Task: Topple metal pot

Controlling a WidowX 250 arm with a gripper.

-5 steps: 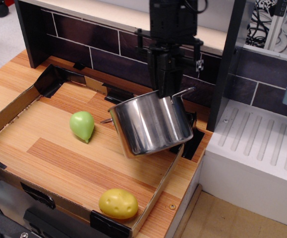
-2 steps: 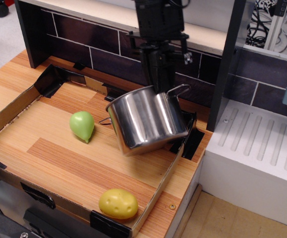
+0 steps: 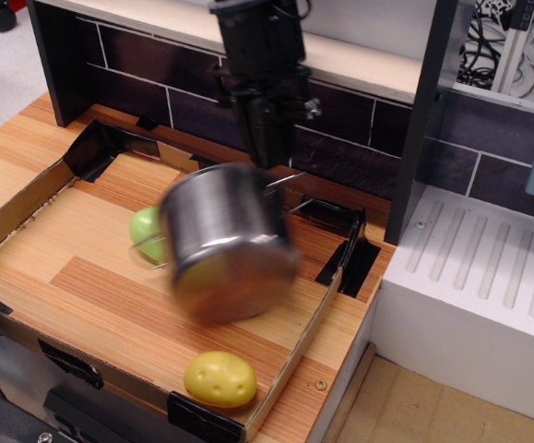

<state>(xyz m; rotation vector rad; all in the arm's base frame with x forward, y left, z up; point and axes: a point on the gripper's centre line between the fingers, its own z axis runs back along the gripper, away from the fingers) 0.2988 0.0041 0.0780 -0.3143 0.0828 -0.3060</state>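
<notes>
The metal pot [image 3: 225, 242] is a shiny steel cylinder, blurred with motion, tipped steeply toward the front left in the middle of the wooden tray [image 3: 82, 305]. Its flat base faces the camera at the front. A thin wire handle sticks out at its upper right. My black gripper [image 3: 265, 159] hangs just above the pot's raised back rim. Its fingers look close together with nothing between them, apart from the pot or barely touching it. The pot hides the right edge of the green toy pear [image 3: 144, 233].
A yellow toy potato [image 3: 219, 379] lies at the tray's front right corner. The tray has low cardboard walls with black tape. A dark tiled wall stands behind, and a white ribbed drainer [image 3: 488, 277] is to the right.
My gripper has moved left along the back. The pot, tilted and held by its rim before, has swung left and down and is falling over in front of the green pear.
</notes>
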